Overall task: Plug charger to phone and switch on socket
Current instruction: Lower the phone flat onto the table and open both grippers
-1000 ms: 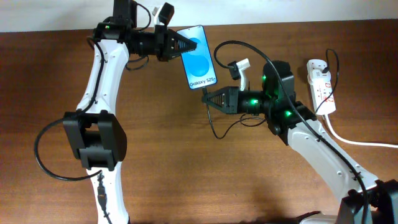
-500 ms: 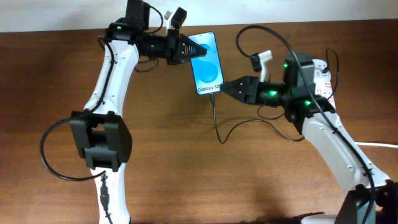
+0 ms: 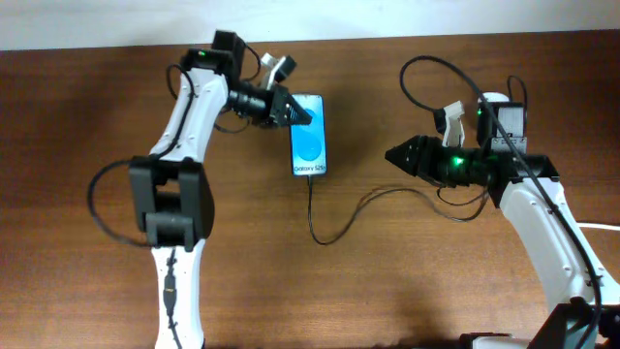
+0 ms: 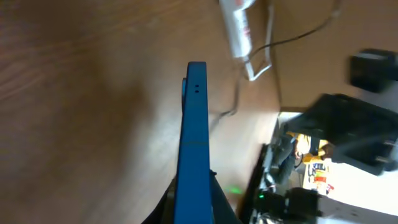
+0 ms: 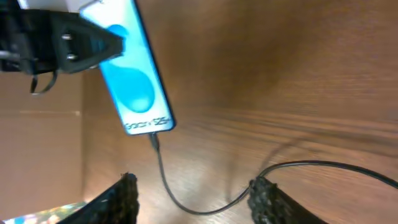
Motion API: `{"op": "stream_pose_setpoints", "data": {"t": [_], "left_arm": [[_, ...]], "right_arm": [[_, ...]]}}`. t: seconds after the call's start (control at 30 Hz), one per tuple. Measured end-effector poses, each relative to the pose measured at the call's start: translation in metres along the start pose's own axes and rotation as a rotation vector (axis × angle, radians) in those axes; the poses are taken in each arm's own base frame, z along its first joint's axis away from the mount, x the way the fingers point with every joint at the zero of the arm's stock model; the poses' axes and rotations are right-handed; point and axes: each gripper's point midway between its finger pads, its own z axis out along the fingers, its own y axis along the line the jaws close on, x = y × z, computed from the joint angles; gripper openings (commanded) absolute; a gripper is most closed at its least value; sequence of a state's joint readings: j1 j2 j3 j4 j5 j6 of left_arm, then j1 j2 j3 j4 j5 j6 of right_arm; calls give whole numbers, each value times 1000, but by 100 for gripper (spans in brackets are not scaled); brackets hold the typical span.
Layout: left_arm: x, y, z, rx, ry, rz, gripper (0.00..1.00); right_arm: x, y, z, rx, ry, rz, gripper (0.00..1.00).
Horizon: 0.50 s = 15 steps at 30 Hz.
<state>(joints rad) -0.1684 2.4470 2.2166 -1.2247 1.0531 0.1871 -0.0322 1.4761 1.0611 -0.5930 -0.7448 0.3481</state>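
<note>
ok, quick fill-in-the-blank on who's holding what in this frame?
1. The ___ end effector grips the phone at one end.
2. The right end effector is ___ and holds nothing.
3. The charger, a thin ___ cable, reaches the phone's text end.

Missing words: left; open; black.

Brown wooden table (image 3: 77, 291), white wall (image 3: 387, 15)
</note>
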Motion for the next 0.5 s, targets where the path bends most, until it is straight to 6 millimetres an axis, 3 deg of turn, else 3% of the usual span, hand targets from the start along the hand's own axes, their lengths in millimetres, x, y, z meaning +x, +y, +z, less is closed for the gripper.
{"op": "stream_pose_setpoints", "data": {"t": [0.07, 0.17, 0.3, 0.5], "left_arm": [[6, 35, 21, -10, 28, -33, 0], [12, 63, 34, -50, 49, -44, 0], [13, 70, 35, -79, 55, -46, 0], [16, 74, 35, -104, 66, -73, 20]], "right_arm": [[2, -7, 0, 38, 3, -6, 64], [2, -10, 0, 57, 3, -16, 64], [2, -13, 0, 71, -1, -19, 64], [2, -13, 0, 72, 1, -21, 67]]}}
